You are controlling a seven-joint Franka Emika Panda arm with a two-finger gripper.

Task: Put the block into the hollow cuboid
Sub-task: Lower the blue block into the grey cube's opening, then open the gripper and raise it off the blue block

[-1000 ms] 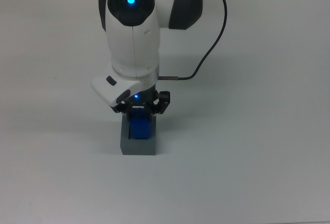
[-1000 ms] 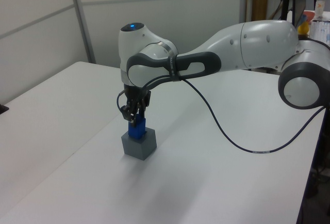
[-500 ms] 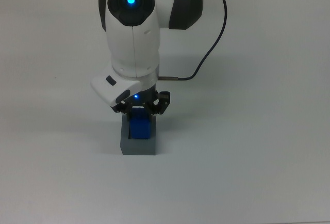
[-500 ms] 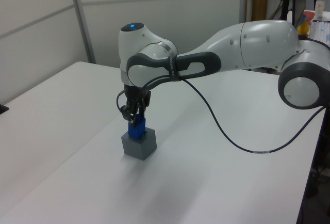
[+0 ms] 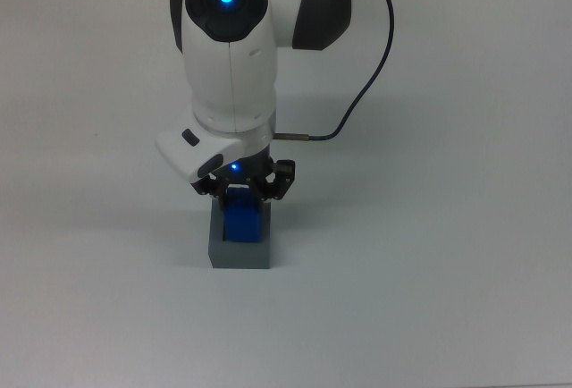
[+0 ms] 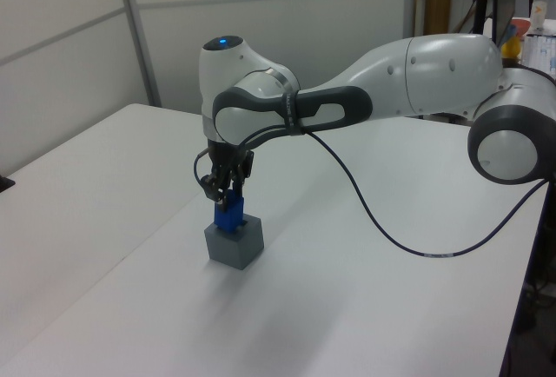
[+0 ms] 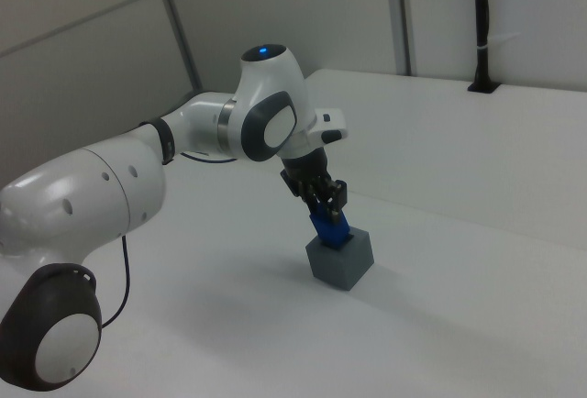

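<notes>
The blue block (image 5: 243, 221) stands in the recess of the grey hollow cuboid (image 5: 239, 255), with its upper part sticking out above the rim. My gripper (image 5: 243, 194) points straight down over the box and is shut on the block's top. In the left view the block (image 6: 230, 219) rises from the cuboid (image 6: 233, 248) right under the gripper (image 6: 228, 196). The right view shows the block (image 7: 331, 228) leaning slightly in the cuboid (image 7: 344, 265), with the gripper (image 7: 326, 204) holding its top end.
A black cable (image 5: 371, 66) loops from the wrist across the white table (image 5: 447, 272). The arm's big links (image 6: 434, 73) reach in from the left view's right. A shelf with small items (image 6: 521, 29) stands behind. A black post (image 7: 479, 22) rises at the far table edge.
Almost nothing differs. The wrist has crept a touch towards the top view's upper left, and the block stays in the cuboid's recess between the fingers.
</notes>
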